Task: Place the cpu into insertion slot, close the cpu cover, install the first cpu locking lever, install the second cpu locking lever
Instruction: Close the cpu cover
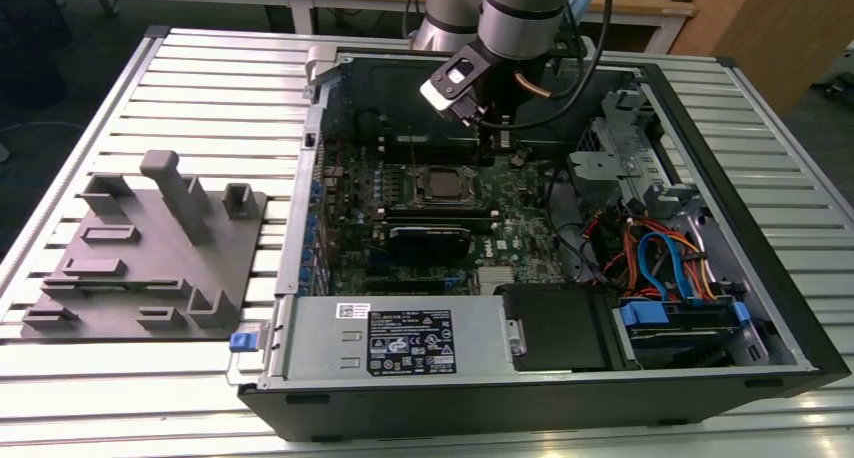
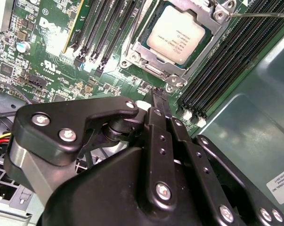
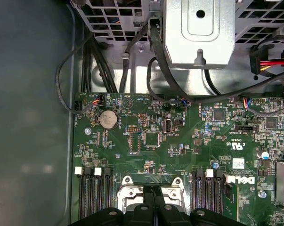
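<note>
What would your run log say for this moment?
cpu: seated | cpu cover: down around it | gripper: shut, empty, close beside the cover

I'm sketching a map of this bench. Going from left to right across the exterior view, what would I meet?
Grey fixture block → the cpu → blue and orange cables.
</note>
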### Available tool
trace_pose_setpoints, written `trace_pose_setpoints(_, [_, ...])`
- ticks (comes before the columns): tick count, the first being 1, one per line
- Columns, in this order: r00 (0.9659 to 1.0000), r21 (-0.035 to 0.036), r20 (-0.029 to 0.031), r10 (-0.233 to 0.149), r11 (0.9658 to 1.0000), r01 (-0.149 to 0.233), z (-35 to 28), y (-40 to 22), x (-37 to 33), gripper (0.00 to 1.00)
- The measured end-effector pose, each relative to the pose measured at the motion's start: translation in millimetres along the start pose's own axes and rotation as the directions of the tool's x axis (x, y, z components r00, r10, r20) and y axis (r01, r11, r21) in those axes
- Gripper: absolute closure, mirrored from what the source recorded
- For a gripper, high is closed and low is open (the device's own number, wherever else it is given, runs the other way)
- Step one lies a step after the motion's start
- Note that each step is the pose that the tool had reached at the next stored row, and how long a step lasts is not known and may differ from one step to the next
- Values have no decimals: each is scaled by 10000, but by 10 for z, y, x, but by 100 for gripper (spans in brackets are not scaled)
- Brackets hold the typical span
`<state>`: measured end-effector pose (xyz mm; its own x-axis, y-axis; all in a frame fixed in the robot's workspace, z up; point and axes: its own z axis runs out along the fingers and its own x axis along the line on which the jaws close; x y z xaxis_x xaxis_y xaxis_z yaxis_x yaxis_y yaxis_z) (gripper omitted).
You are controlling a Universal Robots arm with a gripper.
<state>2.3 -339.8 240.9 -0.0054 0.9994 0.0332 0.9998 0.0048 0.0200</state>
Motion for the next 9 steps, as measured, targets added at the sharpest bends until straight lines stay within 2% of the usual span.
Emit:
trace_pose_setpoints(4, [10000,-2,-3,2,10000,-2,6,-11,0,89])
trace_pose_setpoints(9, [10000,-1,0,0,10000,0,36,-159,0,89])
